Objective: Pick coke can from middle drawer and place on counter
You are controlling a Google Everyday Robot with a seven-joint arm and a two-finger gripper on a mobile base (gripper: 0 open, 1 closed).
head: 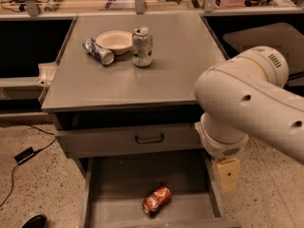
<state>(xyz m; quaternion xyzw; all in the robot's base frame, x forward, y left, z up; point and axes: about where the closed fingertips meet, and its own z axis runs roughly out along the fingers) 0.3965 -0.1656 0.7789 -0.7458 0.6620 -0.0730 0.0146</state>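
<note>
- One coke can (pixel 156 200) lies on its side on the floor of the open middle drawer (pixel 118 179), near the front edge and turned at an angle
- It looks dented, so I judge it thin-walled, light and easy to crush; its smooth round side may roll or slip under a push
- Recommended hold: across the middle of the body, square to its long axis, with light closing force
- My gripper (pixel 227 175) hangs off the drawer's right wall, above and to the right of the can and not touching it; I cannot tell whether it is wide or narrow
- Edges to clear: the right drawer wall, and the closed drawer front (pixel 109 141) overhanging the back of the tray
- Open room on the counter (pixel 152 84): the front and right areas are bare; a bowl (pixel 114 41), a blue-silver can (pixel 98 51) and a silver-white can (pixel 142 46) sit at the back left
</note>
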